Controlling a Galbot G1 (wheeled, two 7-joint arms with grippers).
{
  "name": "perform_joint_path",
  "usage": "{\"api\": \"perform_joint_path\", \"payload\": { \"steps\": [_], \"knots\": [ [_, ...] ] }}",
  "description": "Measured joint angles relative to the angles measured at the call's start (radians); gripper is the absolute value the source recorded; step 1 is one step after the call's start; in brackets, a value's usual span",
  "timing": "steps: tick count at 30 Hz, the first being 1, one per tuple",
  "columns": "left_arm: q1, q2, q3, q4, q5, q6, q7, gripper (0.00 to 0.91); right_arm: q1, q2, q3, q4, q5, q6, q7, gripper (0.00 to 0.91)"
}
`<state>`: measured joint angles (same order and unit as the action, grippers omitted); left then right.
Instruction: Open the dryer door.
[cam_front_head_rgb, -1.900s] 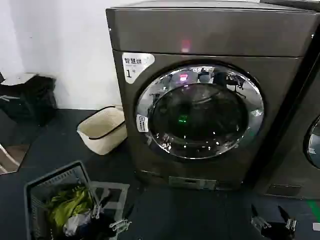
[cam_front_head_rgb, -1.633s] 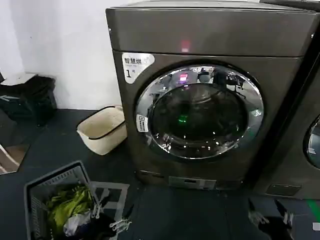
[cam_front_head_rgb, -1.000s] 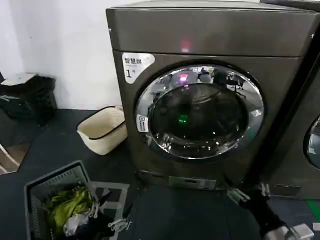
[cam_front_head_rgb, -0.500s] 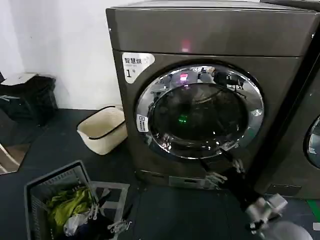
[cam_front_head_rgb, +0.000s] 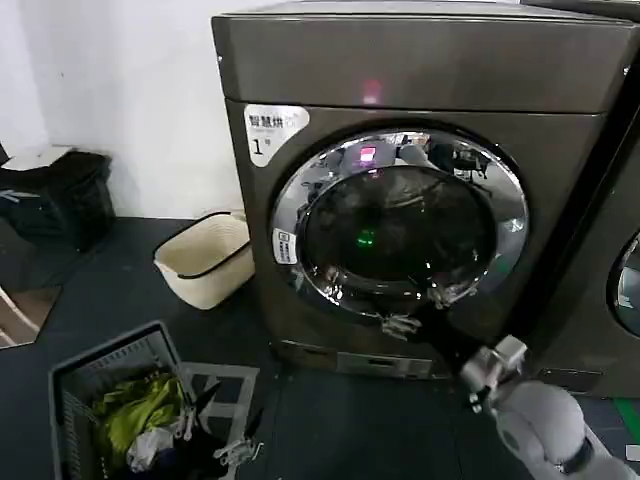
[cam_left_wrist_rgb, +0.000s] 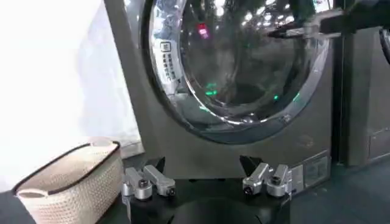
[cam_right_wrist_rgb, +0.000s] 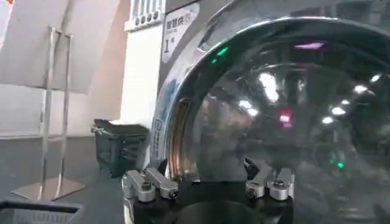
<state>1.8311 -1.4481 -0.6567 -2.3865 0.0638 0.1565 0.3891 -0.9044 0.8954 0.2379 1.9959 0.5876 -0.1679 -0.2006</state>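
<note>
My right hand (cam_front_head_rgb: 415, 310), fingers spread and empty, sits at the lower chrome rim of the dryer door (cam_front_head_rgb: 400, 222); I should hook the rim edge squarely, then pull outward.

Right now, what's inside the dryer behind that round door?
The dryer door is shut. Its dark glass mirrors lights and the room, so the drum's contents are hidden. The right gripper, fingers open, is at the lower rim.
</note>
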Motion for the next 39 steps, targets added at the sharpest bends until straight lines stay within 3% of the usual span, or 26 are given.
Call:
{"api": "perform_joint_path", "payload": {
  "steps": [20, 39],
  "knots": [
    [0.018, -0.015, -0.001, -0.014, 0.028, -0.006, 0.0, 0.907, 0.256, 0.055, -0.21, -0.185, 0.003, 0.021, -0.019, 0.907],
    [0.019, -0.027, -0.001, -0.022, 0.033, -0.004, 0.0, 0.907, 0.393, 0.119, -0.337, -0.31, -0.001, 0.028, -0.013, 0.907]
  ]
}}
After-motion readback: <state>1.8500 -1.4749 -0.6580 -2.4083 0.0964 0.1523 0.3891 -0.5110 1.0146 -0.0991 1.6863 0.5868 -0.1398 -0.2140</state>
